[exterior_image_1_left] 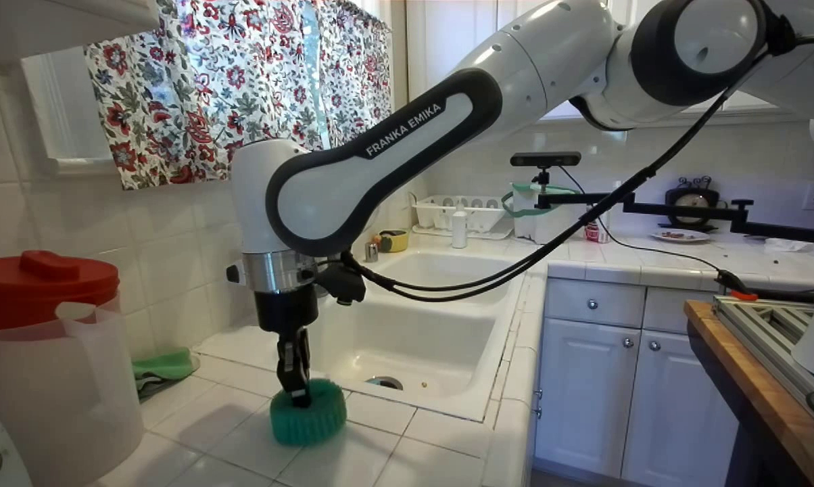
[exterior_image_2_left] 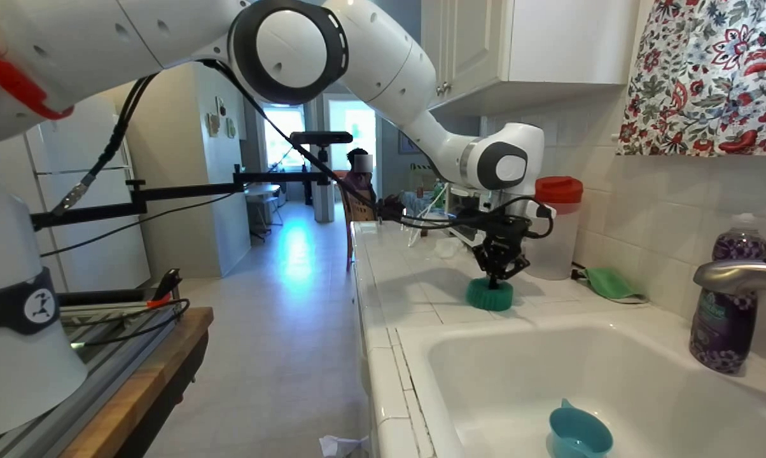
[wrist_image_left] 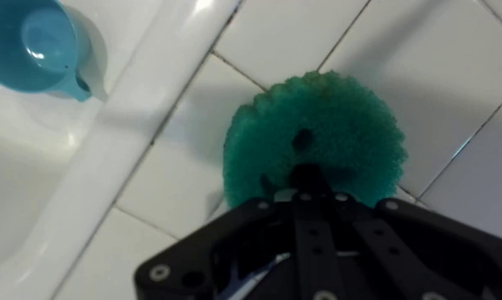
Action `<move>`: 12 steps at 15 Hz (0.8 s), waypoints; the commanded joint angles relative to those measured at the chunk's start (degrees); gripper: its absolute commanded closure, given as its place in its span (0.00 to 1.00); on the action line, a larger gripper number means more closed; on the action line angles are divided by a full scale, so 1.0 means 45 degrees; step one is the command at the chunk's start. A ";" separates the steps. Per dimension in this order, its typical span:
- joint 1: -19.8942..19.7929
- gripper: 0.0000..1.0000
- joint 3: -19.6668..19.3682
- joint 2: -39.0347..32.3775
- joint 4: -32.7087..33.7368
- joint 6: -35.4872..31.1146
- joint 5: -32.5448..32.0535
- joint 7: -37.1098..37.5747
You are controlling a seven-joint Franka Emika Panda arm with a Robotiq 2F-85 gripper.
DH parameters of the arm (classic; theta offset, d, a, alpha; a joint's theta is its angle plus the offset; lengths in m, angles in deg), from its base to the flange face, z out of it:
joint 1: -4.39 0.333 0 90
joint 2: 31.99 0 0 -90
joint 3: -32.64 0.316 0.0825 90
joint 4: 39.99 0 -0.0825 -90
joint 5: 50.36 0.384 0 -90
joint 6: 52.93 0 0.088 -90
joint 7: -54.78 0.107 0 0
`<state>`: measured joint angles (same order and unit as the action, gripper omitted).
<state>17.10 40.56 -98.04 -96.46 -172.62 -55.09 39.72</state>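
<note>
White-tiled and gleaming, the kitchen bench (exterior_image_1_left: pixel 387 409) spreads out, flowered curtain (exterior_image_1_left: pixel 211 88) bright behind it. Straight to the end effector (exterior_image_1_left: pixel 301 399)! It points down, fingers drawn in close and clamped, as far as shows, on the green sponge (wrist_image_left: pixel 338 112), tips sunk at its top; the pinch itself is hidden. And that round, scalloped sponge sits low at the bench, just beside the sink (wrist_image_left: pixel 138 104), though its underside can't be seen.

Technique, then: firm hold, gentle push. Soft stuff like that will likely squash and roll if driven down hard, so even pressure and an upright wrist look the wiser choice. The hold is near the middle of its face, good, but any lopsided load could tip it; slow, level moves suit best.

Outward we go! A dark seam (wrist_image_left: pixel 152 142) runs along the sink, and that rounded edge could catch the sponge, so a touch of lift helps if it strays that way. Down in the sink sits a blue cup (exterior_image_2_left: pixel 580 436), well apart. Back at the wall (exterior_image_1_left: pixel 184 264), a rumpled green cloth (exterior_image_1_left: pixel 167 365); near it, a tall, red-lidded jug (exterior_image_1_left: pixel 49 399), and elbow room there matters! Overhead, the arm (exterior_image_1_left: pixel 562 54) reaches across with slack cables (exterior_image_1_left: pixel 650 172) looping above the sink; easy does it so they don't tug. Further out, a purple bottle (exterior_image_2_left: pixel 723 337) stands by the tap (exterior_image_2_left: pixel 733 278), and, way down the far end, a dish rack (exterior_image_1_left: pixel 481 218).
</note>
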 commanded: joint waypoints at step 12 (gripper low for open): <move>0.0768 0.60 -0.1478 0.2071 -0.4942 -0.3912 0.0311 0.7529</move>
<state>18.97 36.18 -90.79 -111.29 -185.31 -54.42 68.64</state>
